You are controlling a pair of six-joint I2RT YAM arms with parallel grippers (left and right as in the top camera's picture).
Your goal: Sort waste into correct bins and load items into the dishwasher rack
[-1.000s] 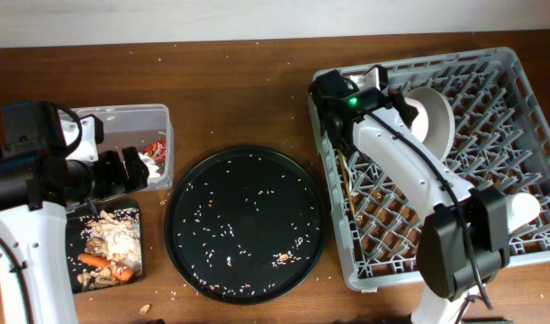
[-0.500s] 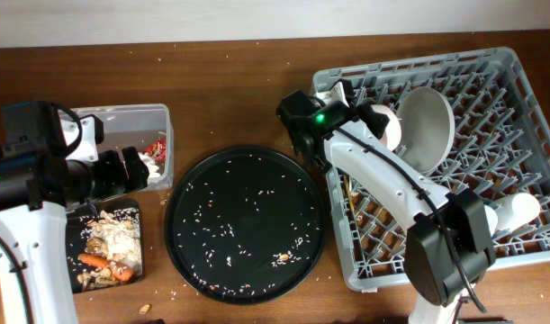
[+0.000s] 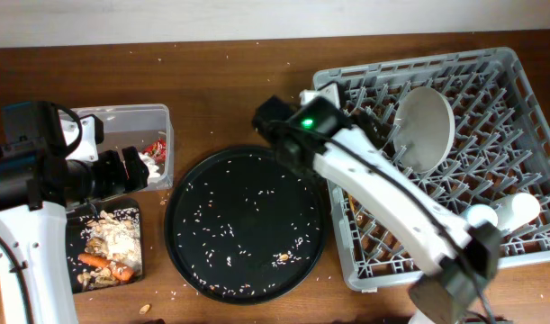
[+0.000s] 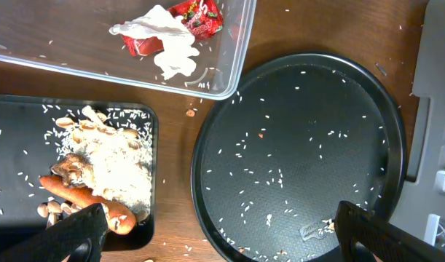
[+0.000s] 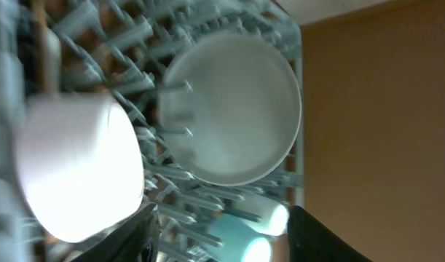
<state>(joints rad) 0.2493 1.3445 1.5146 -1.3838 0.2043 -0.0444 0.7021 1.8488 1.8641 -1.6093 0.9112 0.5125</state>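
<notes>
My right gripper [image 5: 222, 218] is open and empty at the left edge of the grey dishwasher rack [image 3: 527, 108]. Just ahead of its left finger, a white bowl [image 5: 76, 167] rests among the pegs. The grey plate [image 3: 425, 126] stands on edge behind it. A blue cup [image 3: 480, 216] and a white cup [image 3: 522, 209] sit at the rack's right side. My left gripper [image 4: 222, 229] hangs open between the black waste tray [image 4: 33, 145] and the round tray. The clear tub [image 4: 62, 44] holds the red wrapper [image 4: 200, 14] and tissue [image 4: 167, 44]. Carrot [image 4: 84, 200] and food scraps [image 4: 113, 156] lie in the black tray.
A large round black tray [image 3: 245, 220] strewn with rice-like crumbs sits between the bins and the rack. More crumbs are scattered on the wooden table [image 3: 229, 90]. My right arm [image 3: 392, 198] stretches diagonally over the rack's left half.
My right gripper has opened and let go of the white bowl in the rack. It has drawn back to the left, toward the rack's edge. The left arm has not moved.
</notes>
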